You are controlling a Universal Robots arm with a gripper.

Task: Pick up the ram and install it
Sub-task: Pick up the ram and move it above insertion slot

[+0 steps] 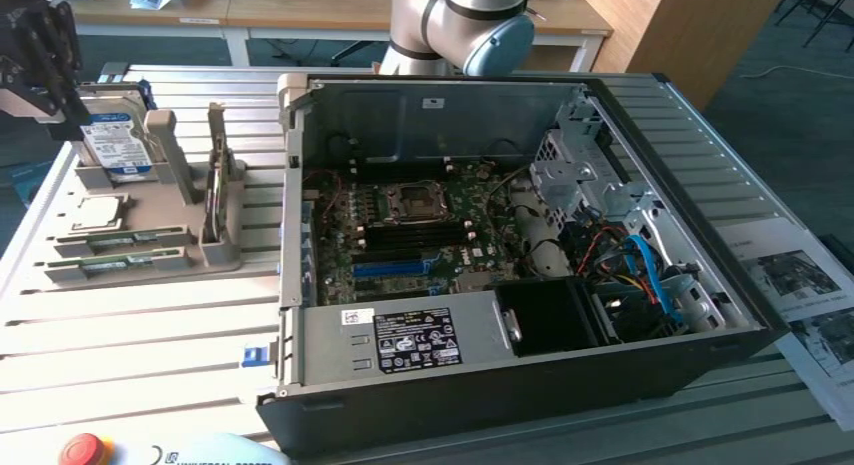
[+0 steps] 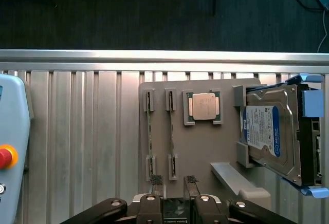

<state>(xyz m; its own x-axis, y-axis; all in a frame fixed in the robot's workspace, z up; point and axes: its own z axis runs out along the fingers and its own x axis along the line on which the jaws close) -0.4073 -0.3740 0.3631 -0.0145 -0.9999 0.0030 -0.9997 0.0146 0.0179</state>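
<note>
Two long, thin green circuit-board ram sticks (image 2: 171, 136) stand on edge, side by side, in the slots of a flat grey plastic holder (image 2: 200, 147) on the slatted aluminium table (image 2: 77, 131). In the same holder I see a square silver processor chip (image 2: 203, 106) and a boxy silver hard drive with a blue-white label (image 2: 267, 131). My dark gripper (image 2: 174, 183) hangs above the holder with its fingers (image 2: 156, 180) spread apart, gripping nothing and clear of both sticks. The holder lies to the exterior view's left of the open black computer case (image 1: 534, 385).
</note>
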